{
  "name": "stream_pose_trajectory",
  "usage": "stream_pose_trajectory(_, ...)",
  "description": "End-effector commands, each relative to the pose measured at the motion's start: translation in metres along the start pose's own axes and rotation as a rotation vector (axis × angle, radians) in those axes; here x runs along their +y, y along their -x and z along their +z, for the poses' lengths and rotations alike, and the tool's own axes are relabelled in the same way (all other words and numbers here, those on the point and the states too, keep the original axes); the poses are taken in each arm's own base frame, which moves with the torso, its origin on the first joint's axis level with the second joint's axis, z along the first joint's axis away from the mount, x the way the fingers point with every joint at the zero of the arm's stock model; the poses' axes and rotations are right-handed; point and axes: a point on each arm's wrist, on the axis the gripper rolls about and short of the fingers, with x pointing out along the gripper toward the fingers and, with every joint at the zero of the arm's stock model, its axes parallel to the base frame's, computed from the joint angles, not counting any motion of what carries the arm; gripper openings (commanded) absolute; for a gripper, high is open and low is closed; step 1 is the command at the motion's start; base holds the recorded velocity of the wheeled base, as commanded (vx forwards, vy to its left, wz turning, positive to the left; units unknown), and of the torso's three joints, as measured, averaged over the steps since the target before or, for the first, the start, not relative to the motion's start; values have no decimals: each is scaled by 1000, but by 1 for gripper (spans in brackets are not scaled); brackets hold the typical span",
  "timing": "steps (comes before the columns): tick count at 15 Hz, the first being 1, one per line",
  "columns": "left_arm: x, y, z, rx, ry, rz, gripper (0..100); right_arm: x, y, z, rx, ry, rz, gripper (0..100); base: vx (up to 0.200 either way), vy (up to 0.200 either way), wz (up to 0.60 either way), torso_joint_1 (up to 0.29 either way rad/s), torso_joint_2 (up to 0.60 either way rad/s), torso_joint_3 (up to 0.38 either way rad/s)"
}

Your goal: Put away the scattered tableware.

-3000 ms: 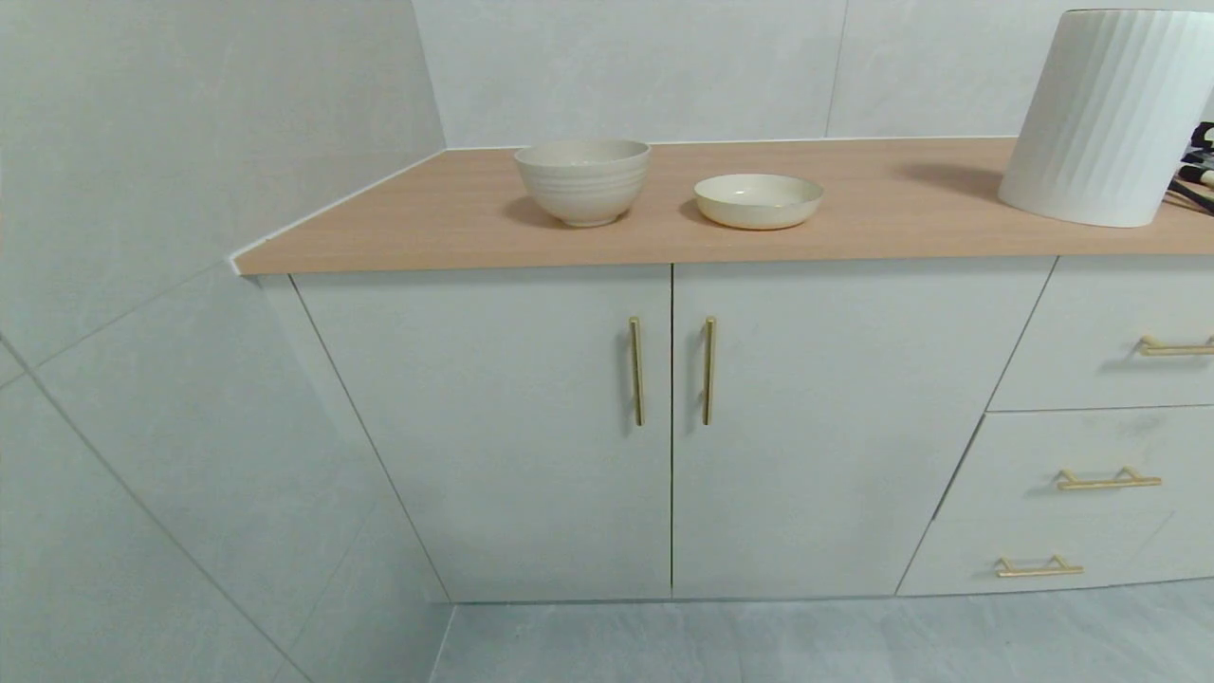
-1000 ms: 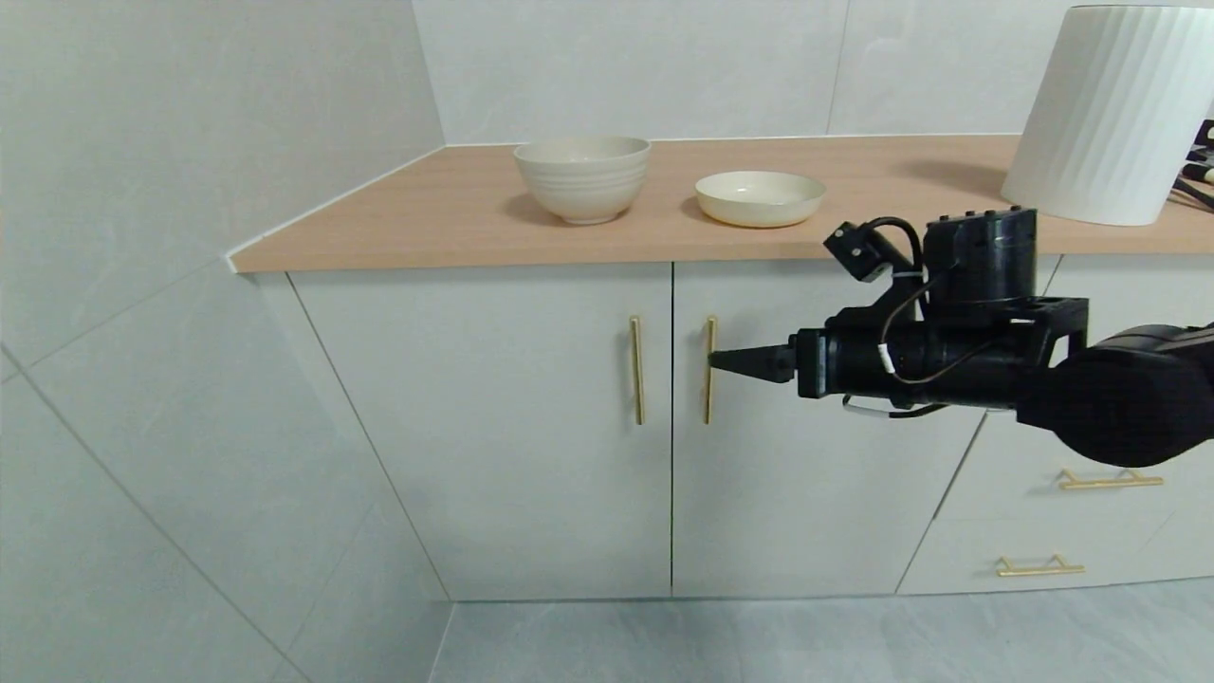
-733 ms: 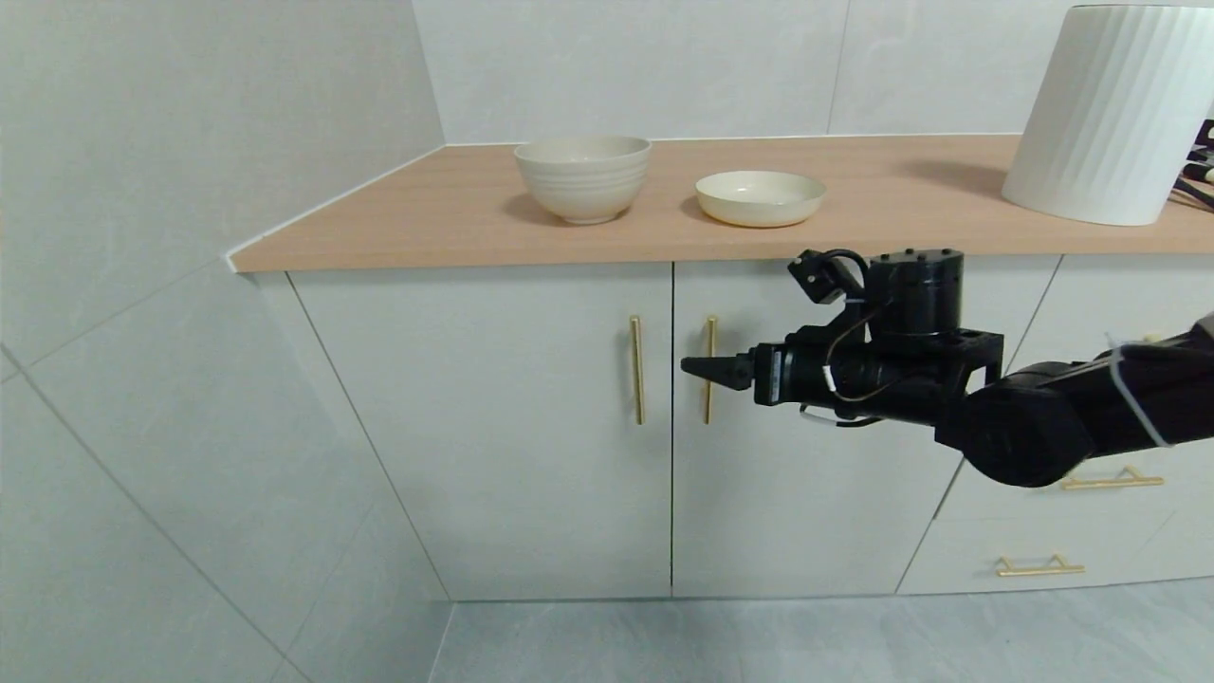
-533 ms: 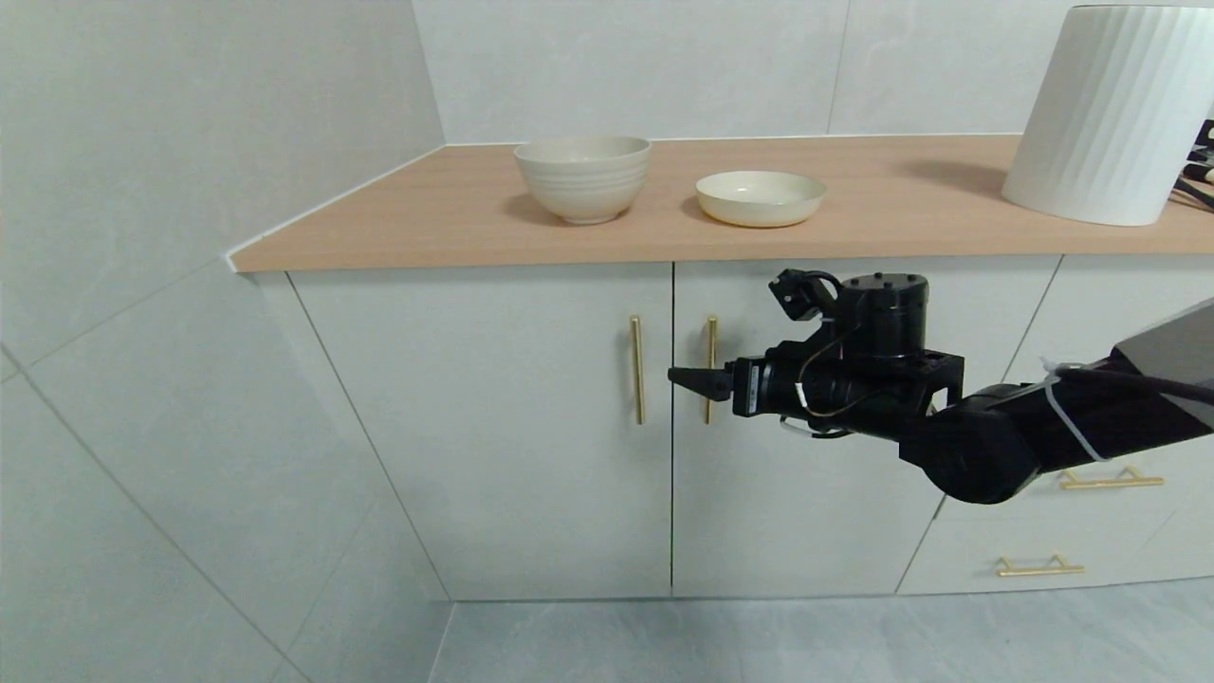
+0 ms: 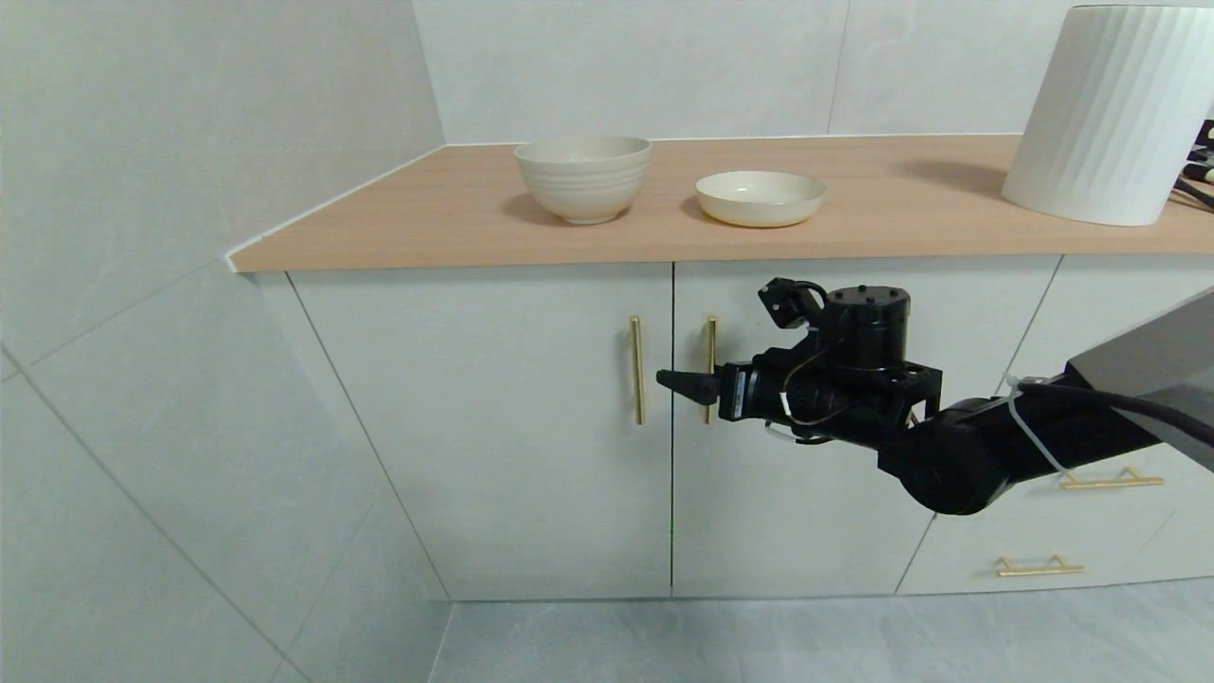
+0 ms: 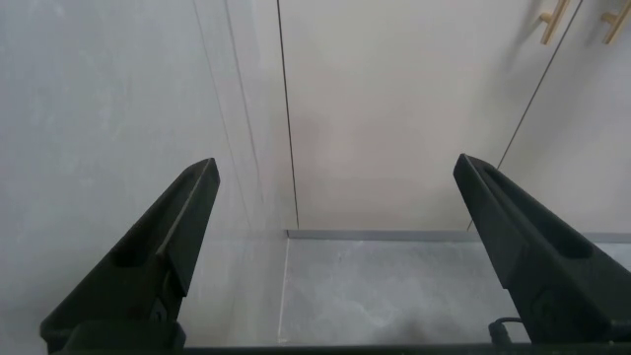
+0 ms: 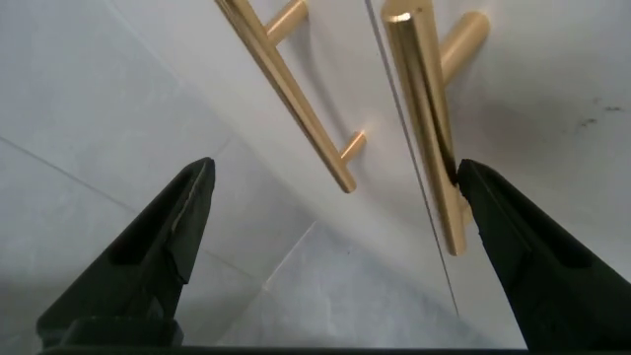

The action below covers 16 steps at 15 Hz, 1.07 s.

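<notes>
A ribbed beige bowl (image 5: 582,178) and a shallow cream dish (image 5: 760,197) stand side by side on the wooden countertop (image 5: 427,223). Below them are two shut cabinet doors, each with a vertical gold handle (image 5: 636,370) (image 5: 709,368). My right gripper (image 5: 677,382) is held level in front of the right door, its tip between the two handles. In the right wrist view this gripper (image 7: 335,237) is open, with the right door's handle (image 7: 424,118) up against its right finger. My left gripper (image 6: 335,266) is held open and level, well back from the cabinet, holding nothing.
A tall white ribbed cylinder (image 5: 1105,114) stands on the counter at the right, with dark utensils (image 5: 1197,175) behind it. Drawers with gold handles (image 5: 1108,481) lie right of the doors. A tiled wall (image 5: 142,285) closes the left side; grey floor (image 5: 759,645) below.
The right arm came in from the right and moved left and slightly down, its tip passing the right door's handle. Bowl, dish and doors have not moved.
</notes>
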Motion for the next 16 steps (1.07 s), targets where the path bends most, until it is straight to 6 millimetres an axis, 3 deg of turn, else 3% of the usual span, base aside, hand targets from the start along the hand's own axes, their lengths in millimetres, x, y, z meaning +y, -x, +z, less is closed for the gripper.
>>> stream_pose_trajectory(1, 0, 0, 0, 0, 0, 1, 100, 0, -3, -4, 2, -2, 5, 100, 0, 0, 0, 0, 0, 0)
stream_pose_trajectory(10, 0, 0, 0, 0, 0, 1, 100, 10, -10, -7, -28, -71, 12, 100, 0, 0, 0, 0, 0, 0)
stream_pose_trajectory(13, 0, 0, 0, 0, 0, 1, 100, 14, 0, -6, -12, -73, 34, 100, 0, 0, 0, 0, 0, 0)
stream_pose_trajectory(16, 0, 0, 0, 0, 0, 1, 100, 31, 22, -2, 21, -71, 118, 100, 0, 0, 0, 0, 0, 0)
